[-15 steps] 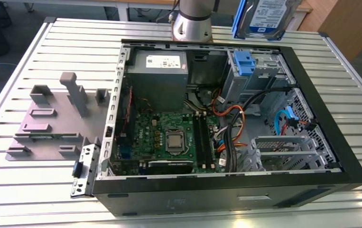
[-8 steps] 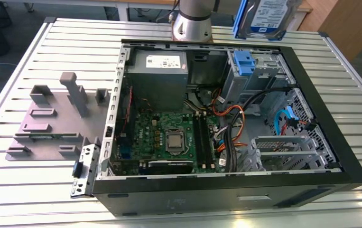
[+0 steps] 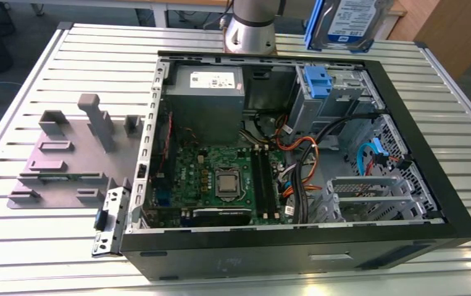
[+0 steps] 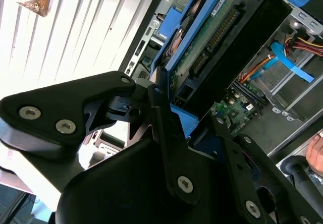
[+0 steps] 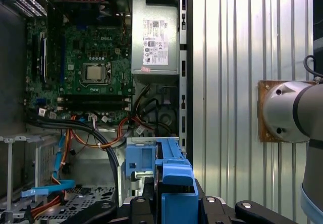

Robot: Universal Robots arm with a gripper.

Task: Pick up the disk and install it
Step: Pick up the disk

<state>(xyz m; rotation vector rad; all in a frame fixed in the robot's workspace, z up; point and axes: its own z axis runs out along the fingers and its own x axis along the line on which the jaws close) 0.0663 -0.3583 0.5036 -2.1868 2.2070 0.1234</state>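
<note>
Disk held in the air above an open computer case.
Exterior view: the disk [image 3: 346, 23], cut off at the frame's top, hangs over the case's [image 3: 416, 154] far edge. Second wrist view: the gripper [image 4: 166, 114] is clamped on its blue bracket, circuit side showing. First wrist view: a labelled power supply [image 5: 155, 40], print unreadable.

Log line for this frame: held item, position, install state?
end effector: shut on disk | position: raised above open computer case, near drive bay | install: not yet seated
</note>
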